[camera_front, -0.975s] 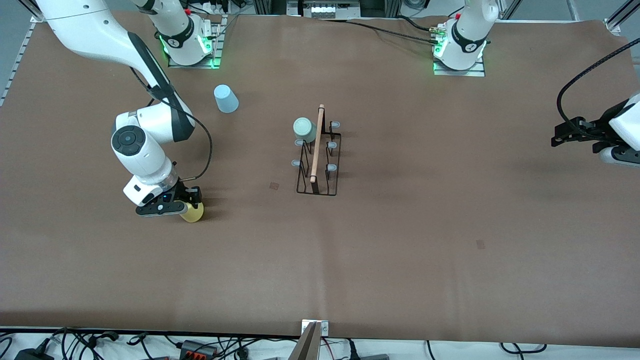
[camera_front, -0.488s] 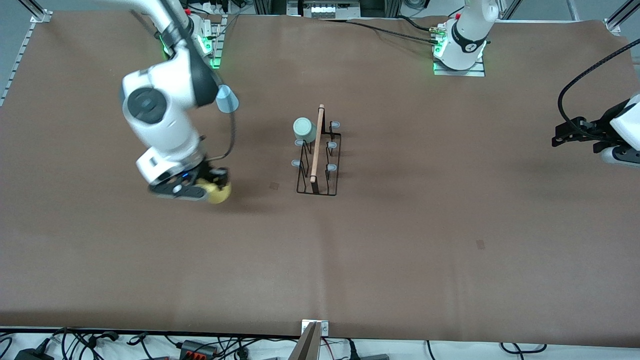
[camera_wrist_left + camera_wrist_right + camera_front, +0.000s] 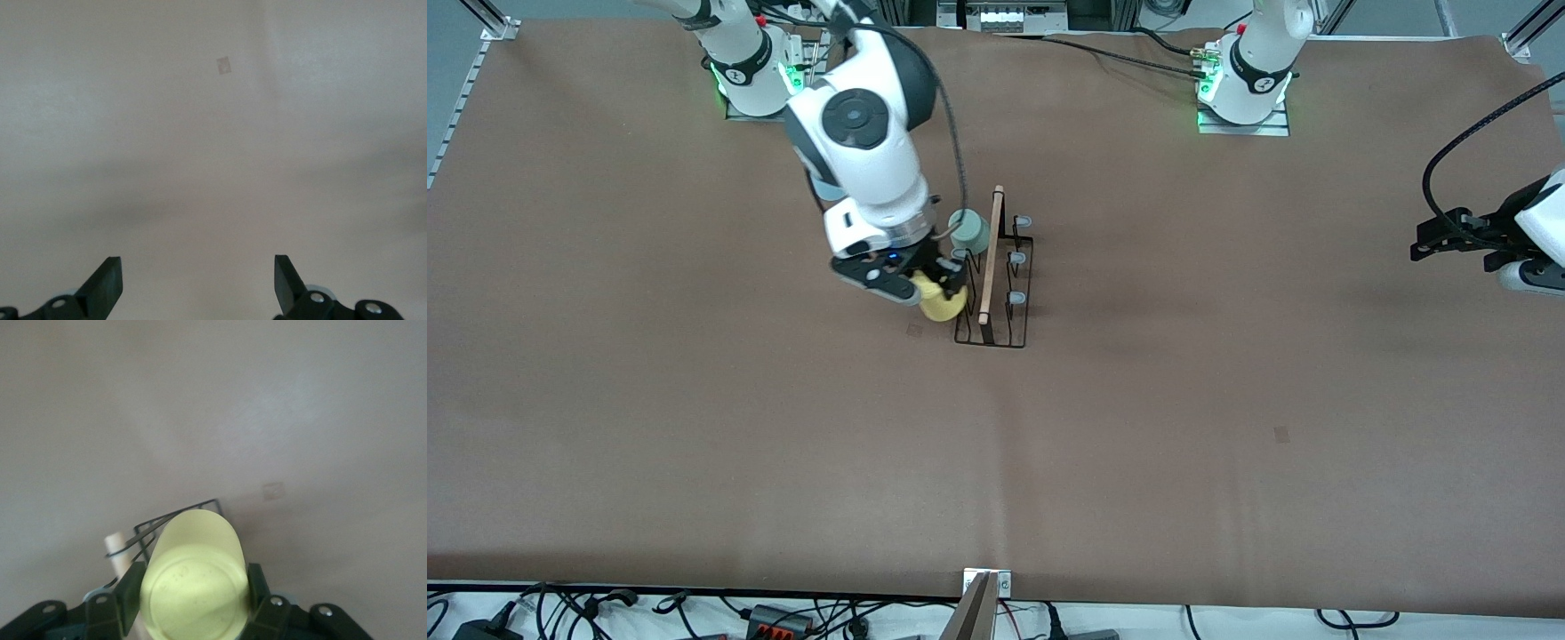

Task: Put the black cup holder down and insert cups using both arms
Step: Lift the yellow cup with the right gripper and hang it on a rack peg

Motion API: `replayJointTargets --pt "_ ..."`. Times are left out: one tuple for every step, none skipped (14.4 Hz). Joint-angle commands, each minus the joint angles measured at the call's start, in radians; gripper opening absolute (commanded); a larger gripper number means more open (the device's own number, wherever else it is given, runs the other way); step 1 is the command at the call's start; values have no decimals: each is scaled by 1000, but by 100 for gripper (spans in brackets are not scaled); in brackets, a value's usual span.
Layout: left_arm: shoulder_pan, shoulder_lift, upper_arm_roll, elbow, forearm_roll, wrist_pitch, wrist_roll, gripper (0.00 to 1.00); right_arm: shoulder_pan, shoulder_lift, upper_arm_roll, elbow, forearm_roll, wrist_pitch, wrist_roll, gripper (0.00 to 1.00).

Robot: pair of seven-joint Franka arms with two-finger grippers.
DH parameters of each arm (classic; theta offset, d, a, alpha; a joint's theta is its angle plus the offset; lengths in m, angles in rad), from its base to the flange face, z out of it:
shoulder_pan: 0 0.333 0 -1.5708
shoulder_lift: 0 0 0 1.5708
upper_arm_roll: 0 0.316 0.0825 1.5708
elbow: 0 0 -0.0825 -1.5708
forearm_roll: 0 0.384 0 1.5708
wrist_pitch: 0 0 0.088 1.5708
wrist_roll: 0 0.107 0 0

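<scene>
The black cup holder [image 3: 996, 333] stands in the middle of the table, its wooden rod handle [image 3: 989, 258] on top. A mint green cup [image 3: 967, 229] sits upside down on a peg at the holder's end farthest from the front camera. My right gripper [image 3: 938, 298] is shut on the yellow cup [image 3: 944, 309] and holds it over the pegs on the holder's right-arm side. In the right wrist view the yellow cup [image 3: 193, 583] sits between the fingers [image 3: 259, 587], with the holder's wire [image 3: 175, 515] under it. The light blue cup is covered by the right arm. My left gripper [image 3: 197, 280] is open and empty.
The left arm waits with its gripper [image 3: 1432, 244] over the brown table cover at the left arm's end. Several pegs with pale grey caps [image 3: 1015, 298] on the holder are bare. Small square marks [image 3: 1281, 435] lie on the cover.
The right arm has lifted the yellow cup off the table near the right arm's end and carried it across to the cup holder. The left arm has not moved.
</scene>
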Motion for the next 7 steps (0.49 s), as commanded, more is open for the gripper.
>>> replayJointTargets --pt "4 3 -5 18 22 -11 4 100 -6 34 29 30 2 14 31 11" --pt "4 3 -3 18 22 -11 5 100 -5 36 29 30 -5 14 31 12" --pt "4 3 -3 18 22 -11 5 100 -5 42 29 24 -8 13 28 13" --pt "4 3 -3 18 22 -11 5 100 -3 48 29 21 -9 12 29 13" --pt "5 3 -3 19 22 -11 4 100 0 57 29 18 -14 12 29 13" --pt "5 3 -3 19 22 -11 4 100 2 65 29 17 -26 12 29 16" --pt "4 2 -3 19 22 -11 4 100 3 74 29 15 -34 12 29 18"
